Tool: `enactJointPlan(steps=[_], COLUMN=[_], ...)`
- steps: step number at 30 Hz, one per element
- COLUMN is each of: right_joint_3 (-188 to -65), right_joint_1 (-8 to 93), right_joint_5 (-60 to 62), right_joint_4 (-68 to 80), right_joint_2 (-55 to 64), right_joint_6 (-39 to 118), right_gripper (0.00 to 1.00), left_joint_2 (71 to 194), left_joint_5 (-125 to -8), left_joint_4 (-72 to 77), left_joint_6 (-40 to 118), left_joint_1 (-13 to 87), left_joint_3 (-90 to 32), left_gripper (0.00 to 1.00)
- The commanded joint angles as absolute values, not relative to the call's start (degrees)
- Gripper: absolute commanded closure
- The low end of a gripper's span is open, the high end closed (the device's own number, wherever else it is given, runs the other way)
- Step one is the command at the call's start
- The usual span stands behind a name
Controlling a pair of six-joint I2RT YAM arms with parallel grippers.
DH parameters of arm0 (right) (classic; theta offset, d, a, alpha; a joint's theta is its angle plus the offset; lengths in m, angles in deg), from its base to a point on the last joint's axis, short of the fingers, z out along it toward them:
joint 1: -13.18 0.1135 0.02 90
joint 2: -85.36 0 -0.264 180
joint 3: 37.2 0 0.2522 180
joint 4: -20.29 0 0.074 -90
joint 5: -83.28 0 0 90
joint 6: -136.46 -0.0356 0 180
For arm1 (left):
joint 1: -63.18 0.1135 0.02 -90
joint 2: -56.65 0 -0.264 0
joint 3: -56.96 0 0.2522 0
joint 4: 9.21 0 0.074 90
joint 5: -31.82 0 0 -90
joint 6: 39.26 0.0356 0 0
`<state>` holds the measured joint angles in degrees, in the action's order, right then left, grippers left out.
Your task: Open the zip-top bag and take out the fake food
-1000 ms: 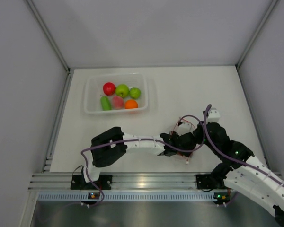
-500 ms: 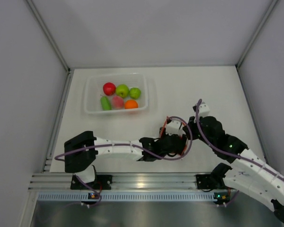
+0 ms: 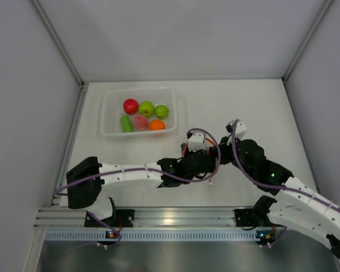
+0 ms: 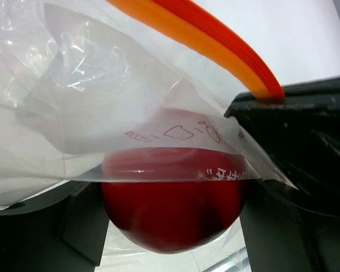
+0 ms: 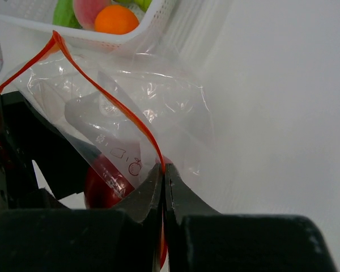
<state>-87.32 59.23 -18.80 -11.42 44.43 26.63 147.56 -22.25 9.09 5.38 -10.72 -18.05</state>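
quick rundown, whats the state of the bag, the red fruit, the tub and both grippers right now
bag, zip apart, film draped over the red fruit
red fruit, held between two fingers, partly under the film
left gripper, closed on the red fruit
right gripper, shut on the bag's zip edge
tub, no lid, six fruits inside

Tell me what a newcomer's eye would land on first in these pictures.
A glossy red fruit fills the left wrist view, wedged between the fingers of the left hand and half veiled by the clear zip-top bag. The right hand is pinched shut on the bag's orange-red zipper strip. Toward the table's far left, a clear tub holds six bright fruits.
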Motion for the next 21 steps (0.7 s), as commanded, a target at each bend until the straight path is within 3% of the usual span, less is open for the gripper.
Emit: enactJointPlan(steps=[1,10,21], right_joint_3=[-87.78,-86.38,-83.83], right_joint_1=[63.71,67.94,67.94], right_joint_5=[-20.94,-40.36,-35.64], right_joint_4=[-9.21,-11.22,-5.16], right_joint_2=[40.64,37.99,38.34], right_joint_6=[28.18,28.18,25.9], right_gripper=[1.0,1.0,1.0], left_joint_2=[143.31,139.27,134.78], left_joint_5=[-21.6,-27.67,-40.84], left_joint_4=[4.03,4.03,-11.78], left_joint_6=[-0.76,-2.08,2.22], left_joint_1=[-6.34,-2.38,-2.12], left_joint_3=[-18.06,-14.9,-6.72], left_gripper=[1.0,1.0,1.0])
